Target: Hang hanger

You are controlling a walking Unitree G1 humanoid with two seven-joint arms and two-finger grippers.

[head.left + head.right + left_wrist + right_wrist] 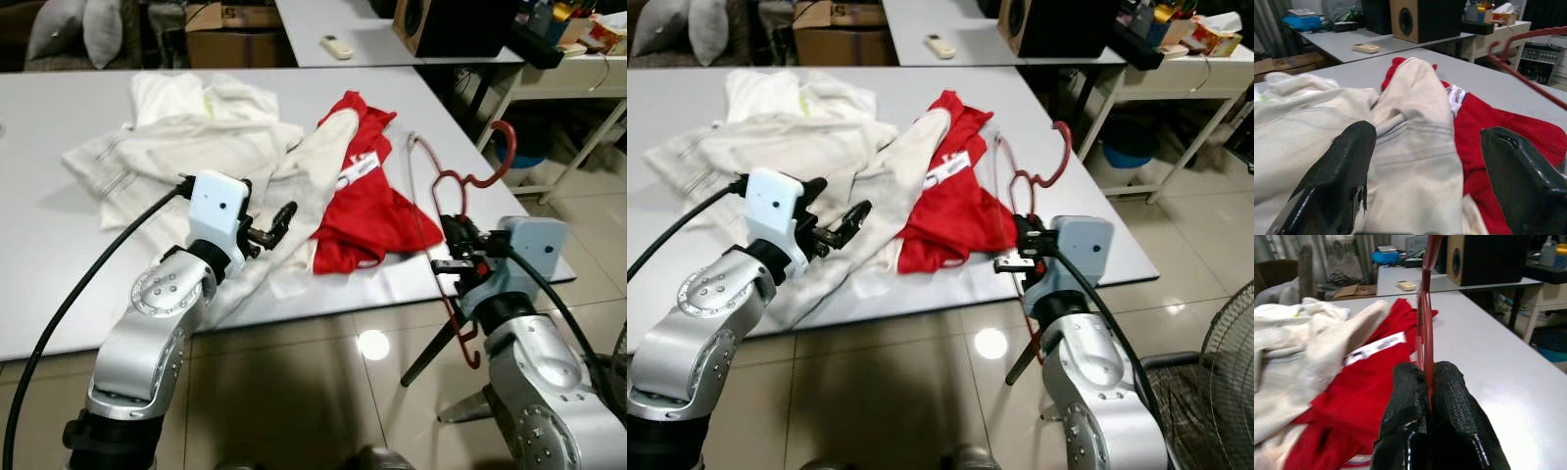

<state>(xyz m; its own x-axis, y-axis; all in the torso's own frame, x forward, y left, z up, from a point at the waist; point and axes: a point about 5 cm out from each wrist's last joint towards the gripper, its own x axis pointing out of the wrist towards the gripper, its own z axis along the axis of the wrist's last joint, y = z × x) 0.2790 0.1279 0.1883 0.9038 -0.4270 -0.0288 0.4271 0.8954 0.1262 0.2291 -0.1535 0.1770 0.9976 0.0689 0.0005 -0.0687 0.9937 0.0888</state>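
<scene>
Red and thin, the hanger [453,211] is pinched between the closed fingers of the right gripper [449,257], which clamp its bar partway along. From that grip the frame rises to a curved hook beyond and above the fingers, over the near right corner of the white table [59,225], while its lower end hangs past the table edge below the gripper, toward the tiled floor [313,392]. Through the right wrist camera the hanger [1425,318] runs as a narrow red strip straight up from between the two black pads, edge-on.

Just to the left of that gripper, on the table, lies a red garment [367,211] with a white label at its neck. A cream garment [196,147] lies crumpled beyond it, one sleeve draped over the red cloth. The left gripper [274,227] hovers at the near edge of the table with its fingers spread apart and nothing between them; the cream sleeve lies directly ahead of its tips and the red garment lies off to its right.
</scene>
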